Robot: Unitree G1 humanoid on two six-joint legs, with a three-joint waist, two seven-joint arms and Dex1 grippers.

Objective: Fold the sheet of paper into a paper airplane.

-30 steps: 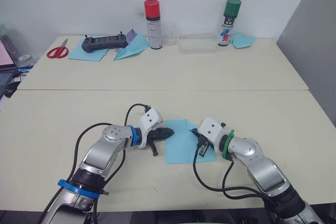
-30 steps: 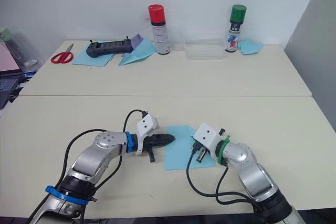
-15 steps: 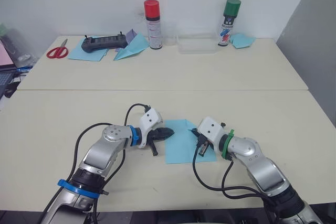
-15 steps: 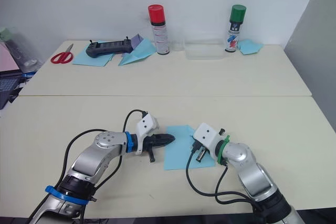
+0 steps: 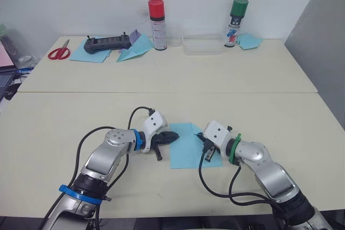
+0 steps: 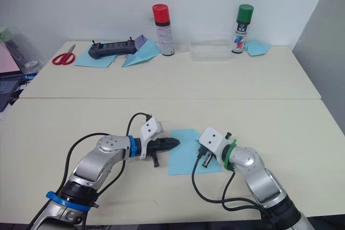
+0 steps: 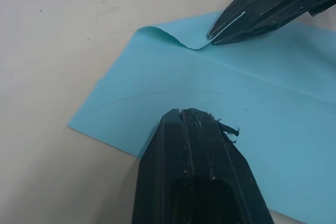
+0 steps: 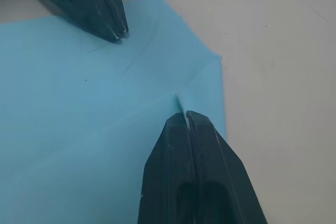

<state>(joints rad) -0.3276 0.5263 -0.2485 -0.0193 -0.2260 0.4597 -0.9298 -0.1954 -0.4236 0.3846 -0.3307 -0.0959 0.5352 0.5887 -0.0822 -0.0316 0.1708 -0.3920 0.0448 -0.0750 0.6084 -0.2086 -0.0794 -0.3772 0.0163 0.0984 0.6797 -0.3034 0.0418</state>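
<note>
Nothing has visibly moved since a second ago: both arms and the paper lie as they did. The left gripper (image 5: pixel 171 137) has its black fingers pressed together, the tips resting on the left edge of the sheet of paper (image 5: pixel 188 146) in the lower middle of the head views. The right gripper (image 5: pixel 202 139) is pinching the sheet's far right corner, and the left wrist view shows that corner (image 7: pixel 173 38) curled up off the table with a pale sliver of paper between the closed tips. The right wrist view shows the same pinch from behind, with a short raised crease (image 8: pixel 181 100) running into the fingertips.

The sheet is thin, smooth, light blue and roughly rectangular, with faint fold lines across it; it lies flat on the cream table (image 5: pixel 64 122) apart from the lifted corner. Nothing sits between the grippers and the paper.

Along the upper part of the frame stand a red-capped spray can (image 5: pixel 157 24) and a green-capped spray can (image 5: pixel 236 22), a clear plastic box (image 5: pixel 202 44) between them. At upper left are red scissors (image 5: pixel 59 52), a black handheld controller (image 5: pixel 107 43) on a blue sheet, and a wider blue paper dart (image 5: pixel 135 50). A small blue paper lump (image 5: pixel 249 41) lies just beside the green-capped can.
</note>
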